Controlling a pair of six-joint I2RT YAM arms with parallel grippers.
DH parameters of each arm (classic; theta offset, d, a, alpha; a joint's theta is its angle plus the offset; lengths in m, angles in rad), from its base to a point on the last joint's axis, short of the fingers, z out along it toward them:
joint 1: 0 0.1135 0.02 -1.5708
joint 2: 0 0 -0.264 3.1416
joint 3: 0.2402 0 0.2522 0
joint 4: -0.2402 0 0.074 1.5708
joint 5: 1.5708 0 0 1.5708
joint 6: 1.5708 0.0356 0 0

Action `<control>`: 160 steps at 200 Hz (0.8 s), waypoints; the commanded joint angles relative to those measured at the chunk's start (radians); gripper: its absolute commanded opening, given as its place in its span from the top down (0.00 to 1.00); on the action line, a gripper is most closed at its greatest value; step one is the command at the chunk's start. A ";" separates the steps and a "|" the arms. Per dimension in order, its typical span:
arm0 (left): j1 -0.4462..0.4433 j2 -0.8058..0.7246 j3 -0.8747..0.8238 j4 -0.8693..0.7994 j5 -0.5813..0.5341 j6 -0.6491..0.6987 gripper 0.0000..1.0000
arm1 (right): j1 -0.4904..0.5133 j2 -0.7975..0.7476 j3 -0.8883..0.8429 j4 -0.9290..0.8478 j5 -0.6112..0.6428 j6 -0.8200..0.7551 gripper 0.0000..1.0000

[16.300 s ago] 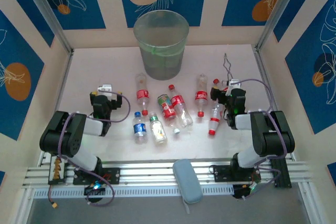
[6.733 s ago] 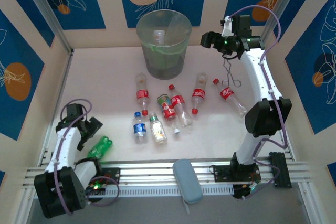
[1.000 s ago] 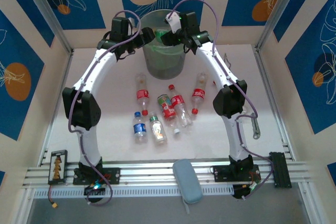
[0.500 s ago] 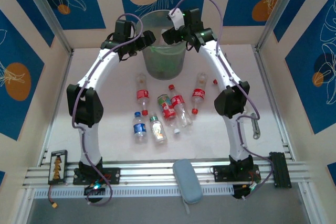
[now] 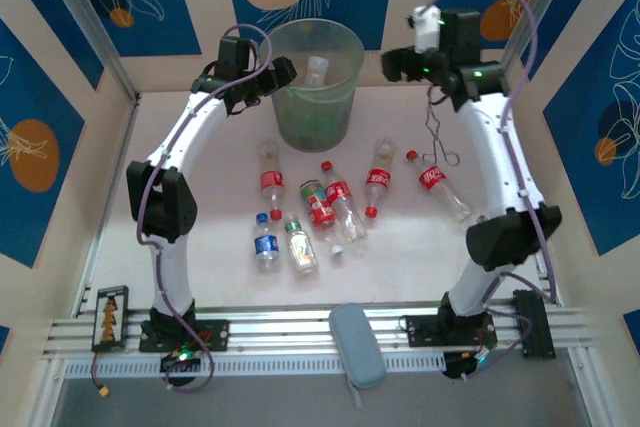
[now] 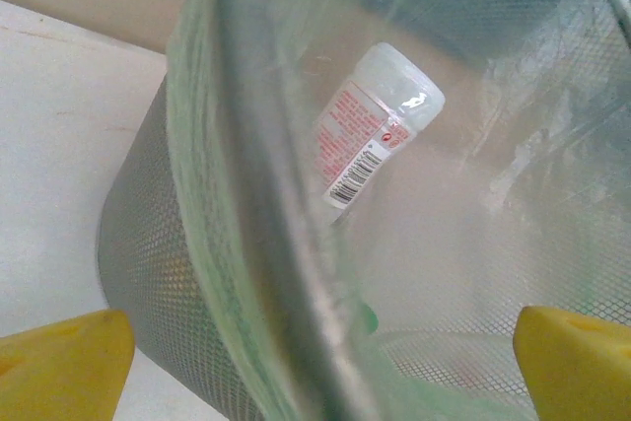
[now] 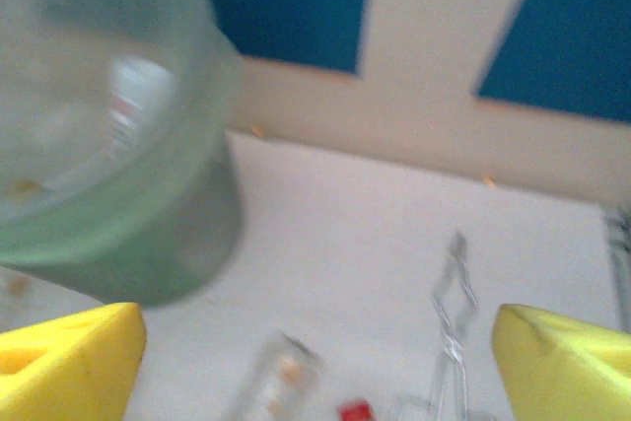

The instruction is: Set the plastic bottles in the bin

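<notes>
From above, the bin (image 5: pixel 315 117) stands upright at the far middle of the table (image 5: pixel 200 147). A clear bottle (image 5: pixel 318 70) leans inside it, base up. Seven more plastic bottles lie flat in front of the bin, most with their long axis running far to near. The blue-labelled bottle (image 5: pixel 265 244) has its cap away from the arms, and the leftmost red-labelled bottle (image 5: pixel 270 180) has its cap towards them. The right-hand bottle (image 5: pixel 437 184) lies diagonally, cap far-left. Wire tongs (image 5: pixel 438 137) lie just beyond it, and a grey-blue pad (image 5: pixel 357 344) sits at the near edge. The left gripper (image 5: pixel 283 71) hangs at the bin's left rim. The right gripper (image 5: pixel 392 64) was over the rim half a second ago and has swung out to the bin's right, uncovering the right-hand bottle.

In the left wrist view the yellow fingertips (image 6: pixel 59 372) stand wide apart, holding nothing. Beyond them is the bin's mesh-patterned wall. Inside, the clear bottle (image 6: pixel 380 130) tilts, rising to the upper right with its base uppermost and its barcode showing.

The right wrist view is blurred. Its fingertips (image 7: pixel 64 357) are spread and empty. The bin (image 7: pixel 108 175) is at the left and the tongs (image 7: pixel 452 313) at the lower right. A bottle lies below centre, but its direction cannot be told.
</notes>
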 commanded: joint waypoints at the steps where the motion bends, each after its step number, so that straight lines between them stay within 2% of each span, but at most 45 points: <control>1: -0.009 0.001 0.040 -0.025 0.010 0.030 0.02 | -0.061 -0.008 -0.158 -0.073 0.032 0.003 0.07; 23: -0.009 -0.005 0.042 -0.026 0.011 0.032 0.02 | -0.119 -0.045 -0.315 -0.024 -0.003 0.015 0.07; 43: -0.009 -0.015 0.043 -0.033 0.015 0.033 0.02 | -0.146 -0.018 -0.378 -0.017 0.018 0.003 0.08; 93: -0.008 -0.089 0.013 -0.049 0.024 0.047 0.00 | -0.172 0.047 -0.429 0.024 -0.012 0.034 0.08; 144: -0.008 -0.233 -0.101 -0.063 -0.012 0.073 0.00 | -0.174 0.065 -0.453 0.047 -0.027 0.056 0.08; 160: -0.013 -0.312 -0.182 -0.034 -0.025 0.048 0.02 | -0.174 0.058 -0.462 0.055 -0.029 0.059 0.09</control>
